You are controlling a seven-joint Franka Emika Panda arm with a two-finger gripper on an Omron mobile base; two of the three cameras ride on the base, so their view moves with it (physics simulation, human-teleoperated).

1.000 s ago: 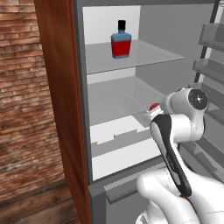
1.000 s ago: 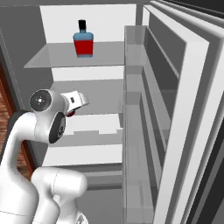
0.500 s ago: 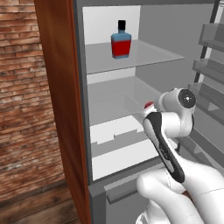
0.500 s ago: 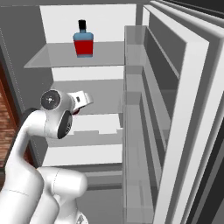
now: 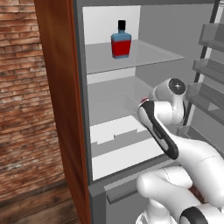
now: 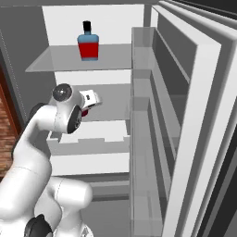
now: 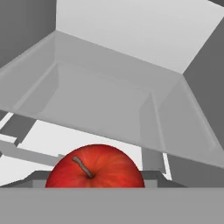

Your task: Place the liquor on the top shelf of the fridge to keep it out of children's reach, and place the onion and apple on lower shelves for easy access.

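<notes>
The liquor (image 5: 121,41) is seen standing on the top shelf (image 5: 144,54) of the fridge (image 5: 83,131). Further right, the apple (image 7: 95,167) is gripped by the gripper (image 6: 86,107) before a lower shelf (image 7: 100,98). A firm, smooth, light fruit is judged; a hold across its widest part is advised.

Red apple (image 7: 95,168), red-and-blue black-capped liquor (image 5: 120,41), grey fridge (image 5: 162,26), reddish brick wall (image 5: 22,96).

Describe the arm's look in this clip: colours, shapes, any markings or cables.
The arm is glossy white with rounded, tube-like links. Dark round caps sit on its joints, and a long black strip runs along one link. The part by the claw is a small white block. No cables or lettering can be made out.
</notes>
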